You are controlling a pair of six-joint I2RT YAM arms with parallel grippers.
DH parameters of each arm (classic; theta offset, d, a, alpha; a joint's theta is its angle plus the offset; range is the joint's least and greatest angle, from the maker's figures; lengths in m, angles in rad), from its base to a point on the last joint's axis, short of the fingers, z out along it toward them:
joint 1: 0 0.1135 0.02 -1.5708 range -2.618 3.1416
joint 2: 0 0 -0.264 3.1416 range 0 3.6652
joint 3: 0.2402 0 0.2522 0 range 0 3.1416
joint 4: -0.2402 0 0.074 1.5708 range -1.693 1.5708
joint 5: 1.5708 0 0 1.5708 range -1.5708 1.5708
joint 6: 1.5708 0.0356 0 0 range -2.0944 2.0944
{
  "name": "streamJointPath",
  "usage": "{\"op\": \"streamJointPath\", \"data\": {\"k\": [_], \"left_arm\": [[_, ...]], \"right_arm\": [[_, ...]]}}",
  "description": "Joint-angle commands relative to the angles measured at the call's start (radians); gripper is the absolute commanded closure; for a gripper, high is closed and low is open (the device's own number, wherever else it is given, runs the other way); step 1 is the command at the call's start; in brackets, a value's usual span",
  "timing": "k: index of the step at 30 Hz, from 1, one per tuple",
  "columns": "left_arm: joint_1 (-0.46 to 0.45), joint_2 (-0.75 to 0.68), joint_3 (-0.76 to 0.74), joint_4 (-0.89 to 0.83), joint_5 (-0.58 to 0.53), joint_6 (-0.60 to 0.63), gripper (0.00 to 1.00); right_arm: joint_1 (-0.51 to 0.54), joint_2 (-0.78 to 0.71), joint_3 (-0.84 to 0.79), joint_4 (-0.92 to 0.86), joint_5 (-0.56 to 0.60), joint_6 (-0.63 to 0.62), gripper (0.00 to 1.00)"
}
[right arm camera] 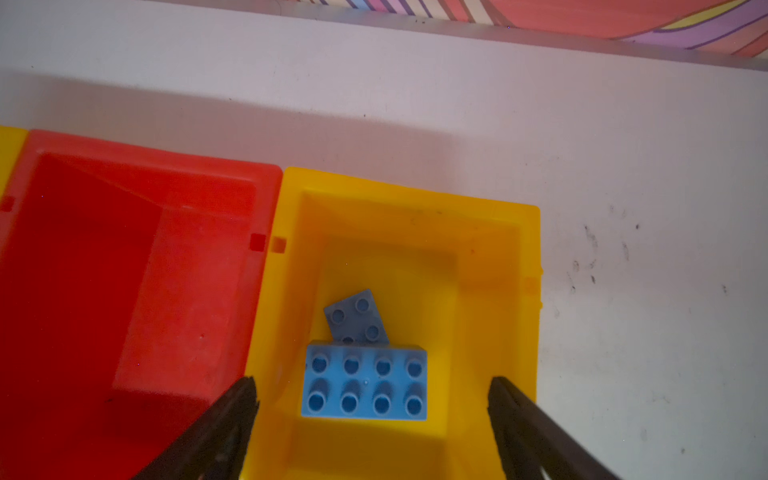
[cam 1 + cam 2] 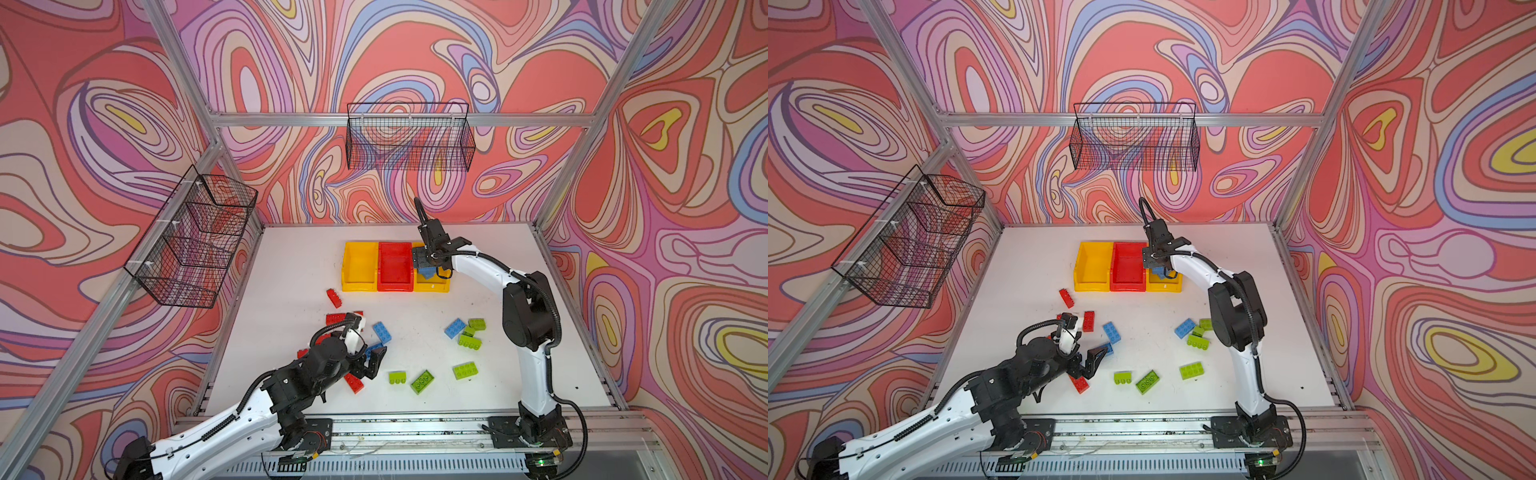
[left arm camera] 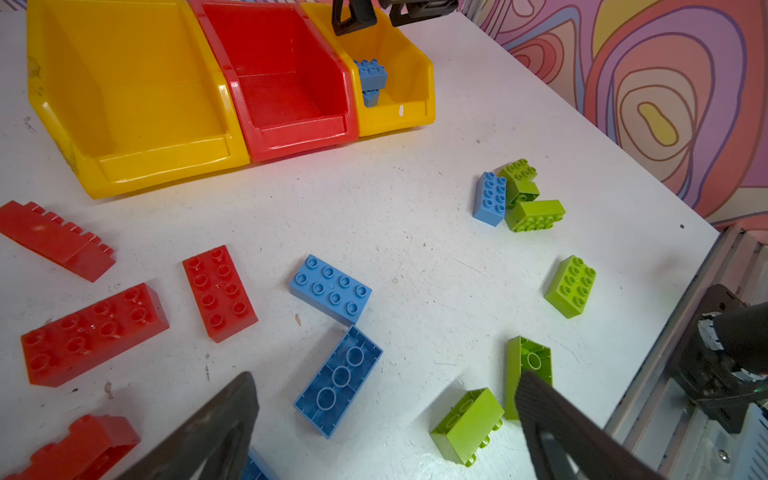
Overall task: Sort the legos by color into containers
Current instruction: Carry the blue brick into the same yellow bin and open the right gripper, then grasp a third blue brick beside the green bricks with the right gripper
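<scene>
Robot lab test cell. An aluminium extrusion frame (image 2: 399, 119) boxes in a white desk (image 2: 291, 266), and the walls are printed swirl-pattern backdrop panels (image 2: 83, 104). The left arm (image 2: 232, 428) and right arm (image 2: 536, 374) are bolted to a slotted rail (image 2: 415, 428) at the desk's front edge, cabling exposed. A green LED (image 2: 540, 462) is lit on a bare board. Black wire baskets (image 2: 409, 137) are tied to the frame.

Red bin (image 1: 158, 151): standing open from above. Right yellow bin (image 1: 415, 195): right gripper (image 1: 372, 381) hanging overhead, blue bricks (image 3: 371, 75) occupying its floor.
</scene>
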Motion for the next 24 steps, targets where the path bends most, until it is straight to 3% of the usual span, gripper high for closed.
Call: {"op": "streamJointPath", "data": {"k": [1,7,12,19,24], "left_arm": [[-0.004,0.005,0.01,0.022,0.003,-0.017,0.0],[-0.005,0.055,0.006,0.086,0.047,-0.02,0.0],[-0.004,0.135,0.013,0.157,0.085,-0.02,0.0],[-0.005,0.217,0.014,0.235,0.122,-0.037,0.0],[-0.004,0.198,0.009,0.226,0.114,-0.046,0.0]], "right_arm": [[0.001,-0.144,-0.121,0.011,-0.024,-0.001,0.08],[0.003,-0.377,-0.507,0.091,-0.132,0.016,0.09],[0.007,-0.486,-0.739,0.121,-0.169,0.027,0.09],[0.007,-0.538,-0.858,0.146,-0.227,0.023,0.09],[0.008,-0.533,-0.869,0.137,-0.252,0.017,0.09]]}}
